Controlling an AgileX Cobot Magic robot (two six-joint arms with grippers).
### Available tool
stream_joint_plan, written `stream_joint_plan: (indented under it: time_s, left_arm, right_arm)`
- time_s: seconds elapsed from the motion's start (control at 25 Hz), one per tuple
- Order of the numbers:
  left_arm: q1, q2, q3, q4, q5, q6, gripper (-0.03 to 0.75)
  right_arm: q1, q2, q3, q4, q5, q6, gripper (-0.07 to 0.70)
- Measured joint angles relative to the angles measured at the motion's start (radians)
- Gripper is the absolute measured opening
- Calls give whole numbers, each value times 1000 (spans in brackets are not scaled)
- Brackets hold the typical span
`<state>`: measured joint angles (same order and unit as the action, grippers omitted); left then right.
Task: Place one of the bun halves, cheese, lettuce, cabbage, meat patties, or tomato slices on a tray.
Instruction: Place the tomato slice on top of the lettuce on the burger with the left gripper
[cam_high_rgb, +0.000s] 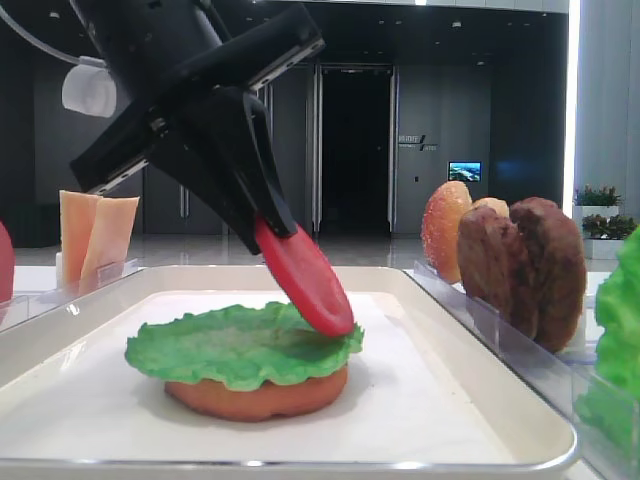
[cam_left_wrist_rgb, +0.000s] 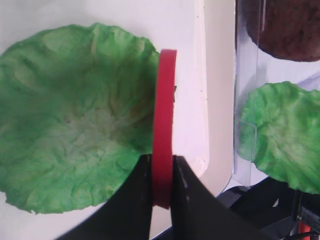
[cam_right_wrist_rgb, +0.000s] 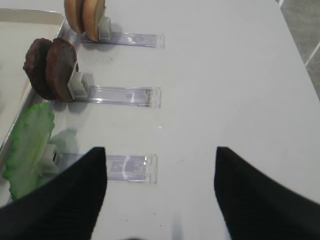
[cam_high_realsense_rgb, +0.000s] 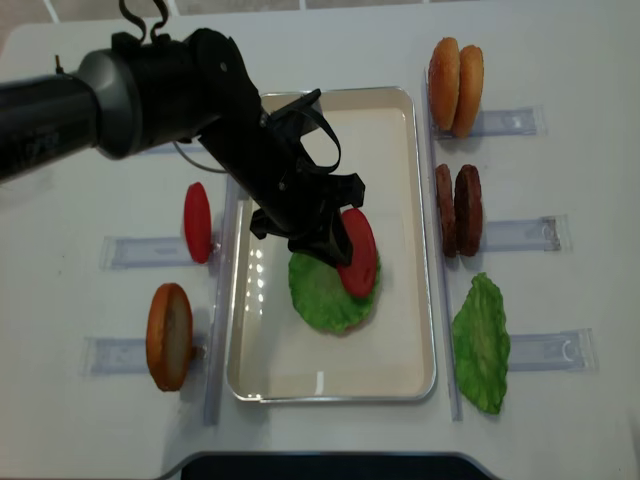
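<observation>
A red tomato slice hangs tilted in my left gripper, which is shut on its upper edge. The slice slopes down to the right, and its lower edge reaches the right side of a green lettuce leaf. That leaf lies on a flat bun half in the middle of the cream tray. In the left wrist view the black fingers clamp the slice edge-on beside the leaf. My right gripper stands open over bare table, holding nothing.
Clear racks flank the tray. On the right stand two bun halves, two meat patties and a lettuce leaf. On the left stand another tomato slice and a bun half. Cheese slices stand at the far left.
</observation>
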<state>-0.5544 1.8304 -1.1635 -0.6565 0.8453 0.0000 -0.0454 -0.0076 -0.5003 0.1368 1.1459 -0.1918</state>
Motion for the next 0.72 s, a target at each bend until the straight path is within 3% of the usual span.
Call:
stream_joint_plan:
  time_s: [0.32,0.6,0.72]
  left_arm:
    - [0,0,0,-2,0,-7,92]
    - [0,0,0,-2,7,-20,340]
    - [0,0,0,7,9,-34,410]
  right_arm:
    - [0,0,0,0,0,0,470]
    - [0,0,0,0,0,0,470]
    - [0,0,0,0,0,0,470]
